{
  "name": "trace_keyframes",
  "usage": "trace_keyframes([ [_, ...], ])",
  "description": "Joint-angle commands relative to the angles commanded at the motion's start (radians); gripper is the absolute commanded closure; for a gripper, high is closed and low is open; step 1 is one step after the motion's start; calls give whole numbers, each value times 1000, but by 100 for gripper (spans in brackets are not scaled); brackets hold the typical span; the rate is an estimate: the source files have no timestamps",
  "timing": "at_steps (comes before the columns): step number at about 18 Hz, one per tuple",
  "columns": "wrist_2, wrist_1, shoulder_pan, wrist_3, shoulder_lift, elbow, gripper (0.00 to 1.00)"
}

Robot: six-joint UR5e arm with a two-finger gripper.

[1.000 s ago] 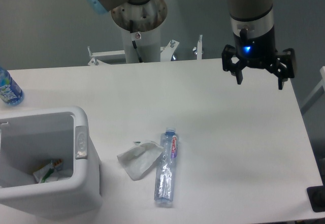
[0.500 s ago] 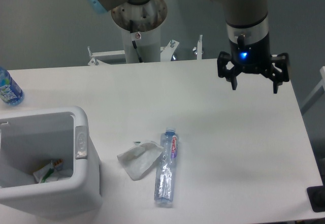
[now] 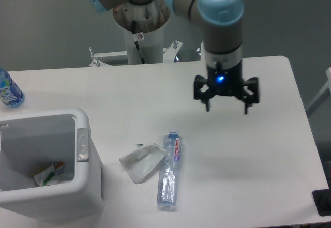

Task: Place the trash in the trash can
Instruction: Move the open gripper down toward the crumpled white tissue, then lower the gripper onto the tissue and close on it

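Two pieces of trash, napkin and bottle, lay touching on the surface beside the bin, so the hand hovered above with fingers apart.

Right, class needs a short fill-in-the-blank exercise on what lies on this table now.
1. The gripper hangs over the table with its fingers ____.
2. The crumpled napkin touches the crushed ____.
3. The trash can stands to the ____ of the napkin in the picture.
4. The blue-labelled bottle stands at the picture's ____ edge.

Missing words: open; bottle; left; left
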Motion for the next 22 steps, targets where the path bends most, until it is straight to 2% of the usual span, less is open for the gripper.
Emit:
trace_keyframes([
  [4, -5, 12, -31, 6, -23, -21, 0],
  [7, -20, 132, -88, 0, -61, -73, 0],
  [9, -21, 167, -112, 0, -74, -109, 0],
  [16, -164, 167, -170, 0, -124, -126, 0],
  [22, -167, 170, -226, -5, -201, -115, 0],
])
